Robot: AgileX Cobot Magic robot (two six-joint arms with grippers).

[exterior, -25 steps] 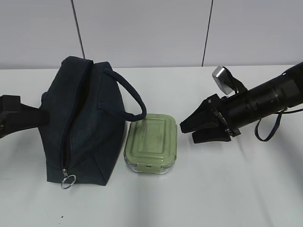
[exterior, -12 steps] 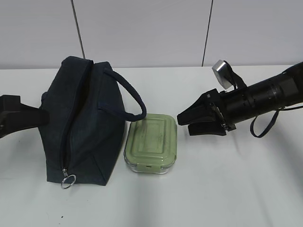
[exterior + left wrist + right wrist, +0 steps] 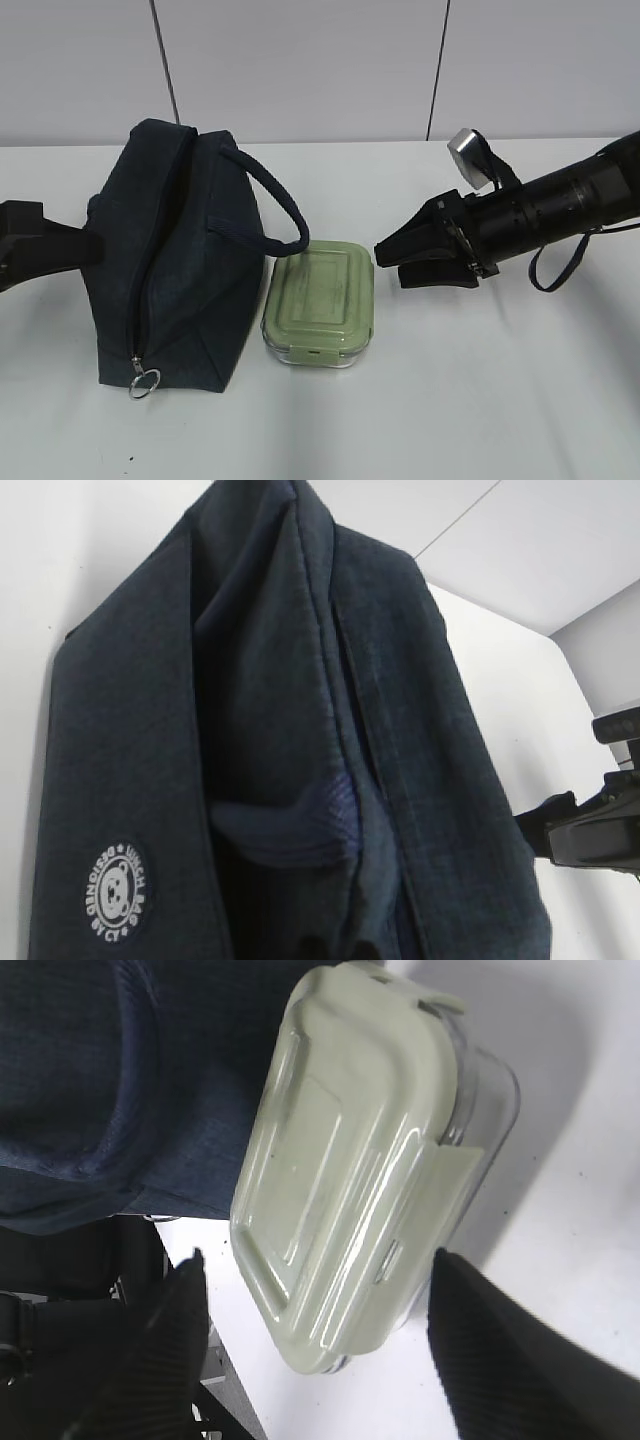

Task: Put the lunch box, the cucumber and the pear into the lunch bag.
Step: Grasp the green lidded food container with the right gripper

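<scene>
Fingers of the right gripper are spread wide apart, and nothing is between them. In the right wrist view one dark finger shows low on the left and the other low on the right. The lunch box lies just past their tips, lined up with the gap between them. The fingers do not touch it. The box has a pale green lid and a clear base, and it sits flat on the white table.

From the outside camera, the right gripper's tips point at the far right corner of the lunch box and hang near it, a little above the table.

On the far side of the box from the fingers stands the lunch bag. It is dark blue and touches the box along its side. Its strap handle loops over toward the box. A silver ring pull hangs at the near end of the zipper.

Only a dark part of the left arm shows, pressed close to the other side of the bag. Its fingers are shut. The left wrist view shows the bag up close, with a round white badge on its cloth.
</scene>
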